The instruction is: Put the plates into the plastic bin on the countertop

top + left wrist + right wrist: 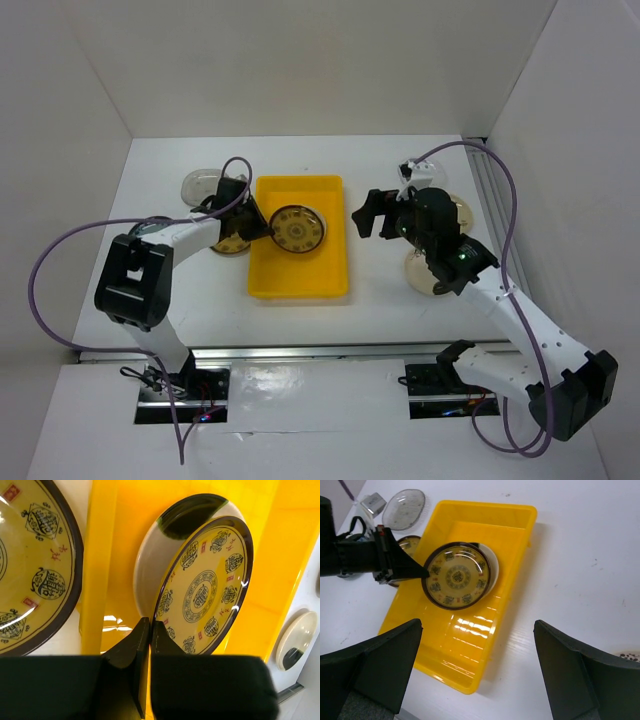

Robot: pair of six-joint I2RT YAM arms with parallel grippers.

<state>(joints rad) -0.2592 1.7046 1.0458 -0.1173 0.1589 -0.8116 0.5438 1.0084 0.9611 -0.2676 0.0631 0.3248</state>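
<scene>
The brown-gold plate (297, 229) hangs tilted over the yellow bin (300, 278), its rim clenched in your left end effector (268, 232), above a white plate (150, 565) already inside; lower it flat onto that plate before letting go; hold the right end effector (364, 222), spread and empty, clear.

My right gripper (477, 625) is spread wide, its fingers (375, 670) filling the lower left and lower right corners of the frame with nothing between them. Beyond them the yellow bin (465, 655) lies slantwise on the white countertop (590, 555). Over its floor sits a brown-gold plate (457, 575), pinched at its left rim by the left gripper (422, 572). A white plate (493, 567) peeks out behind its right edge. At upper left lies a clear glass plate (405, 509), and just below it a second brown-gold plate (410, 544), mostly hidden.
</scene>
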